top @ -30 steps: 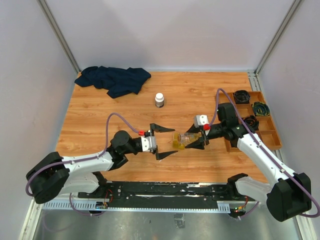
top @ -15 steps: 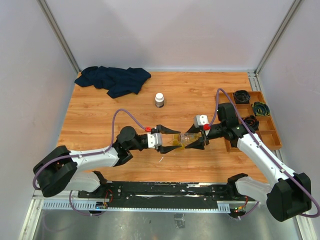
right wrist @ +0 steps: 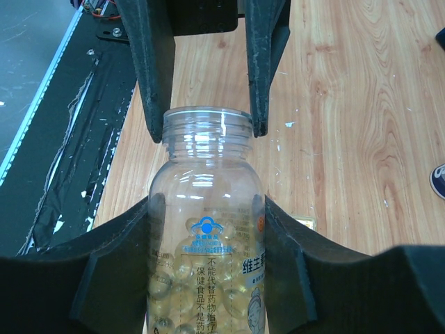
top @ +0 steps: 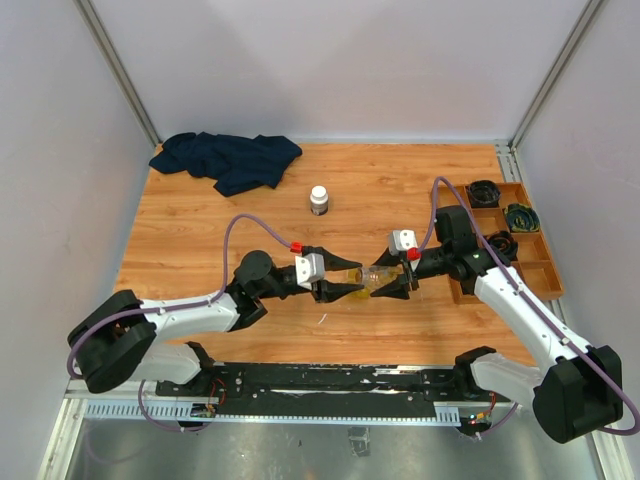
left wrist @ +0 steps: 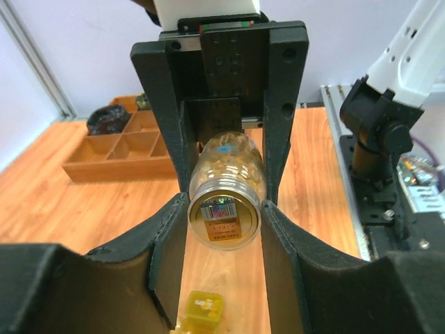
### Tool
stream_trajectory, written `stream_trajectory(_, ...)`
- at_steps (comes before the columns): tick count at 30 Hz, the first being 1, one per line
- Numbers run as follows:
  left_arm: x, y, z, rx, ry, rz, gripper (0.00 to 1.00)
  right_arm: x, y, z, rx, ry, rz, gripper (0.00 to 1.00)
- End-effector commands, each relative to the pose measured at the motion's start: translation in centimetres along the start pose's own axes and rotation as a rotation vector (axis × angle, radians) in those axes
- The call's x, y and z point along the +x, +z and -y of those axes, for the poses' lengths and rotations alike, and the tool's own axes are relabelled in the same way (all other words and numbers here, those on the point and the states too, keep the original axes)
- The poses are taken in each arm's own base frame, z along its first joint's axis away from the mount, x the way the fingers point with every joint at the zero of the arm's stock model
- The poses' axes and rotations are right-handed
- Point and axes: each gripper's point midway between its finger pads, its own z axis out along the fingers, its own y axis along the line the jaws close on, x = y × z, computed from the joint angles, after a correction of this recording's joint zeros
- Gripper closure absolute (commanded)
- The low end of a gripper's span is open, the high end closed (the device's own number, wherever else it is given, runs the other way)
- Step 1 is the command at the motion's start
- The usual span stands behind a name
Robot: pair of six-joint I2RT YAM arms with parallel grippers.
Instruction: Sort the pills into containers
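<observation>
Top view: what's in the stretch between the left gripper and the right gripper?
A clear bottle, gripped by the right gripper, its open neck between the left gripper's fingers; both wrist views show it clearly.

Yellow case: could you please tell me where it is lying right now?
In the left wrist view, the yellow case sits on the table at bottom centre, just beneath the mouth of the clear pill bottle held horizontally above it.

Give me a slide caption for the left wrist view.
Right gripper holds a clear amber-tinted cylindrical vial of pills while the left gripper clamps its neck.
</observation>
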Motion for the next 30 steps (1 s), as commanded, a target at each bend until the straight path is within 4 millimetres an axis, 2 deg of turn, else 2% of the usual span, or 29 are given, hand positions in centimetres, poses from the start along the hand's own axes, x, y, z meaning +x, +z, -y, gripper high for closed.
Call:
stream_trajectory(1,-2.4,0.4,-1.0,-0.086,-0.231,0.06,0.81,-1.5,-0.1,0.0,-0.012,-0.042,0.032,1.0)
stream_trajectory(4,-2.7,0.4,-1.6,-0.177,-0.439,0.086,0.98,-1.4,-0.1,0.0,-0.013,-0.042,0.032,1.0)
stream_trajectory(5,-2.8,0.5,-1.5,-0.195,-0.495,0.091,1.0,-1.4,-0.1,0.0,-0.013,-0.04,0.031,1.0)
stream_trajectory(10,-2.5,1.2,-1.6,-0.357,-0.67,0.07,1.0,-1.4,-0.1,0.0,-0.012,-0.041,0.032,0.99)
stream_trajectory(17,-2.6,0.1,-3.4,-0.564,-0.843,0.081,0.96,-1.4,-0.1,0.0,-0.011,-0.04,0.032,1.0)
stream_trajectory(25,-5.4,0.6,-3.4,-0.554,-1.048,0.16,0.96,-1.4,-0.1,0.0,-0.012,-0.037,0.031,0.99)
stream_trajectory(30,-5.4,-0.1,-4.0,-0.624,-1.074,0.15,0.96,-1.4,-0.1,0.0,-0.011,-0.04,0.032,0.99)
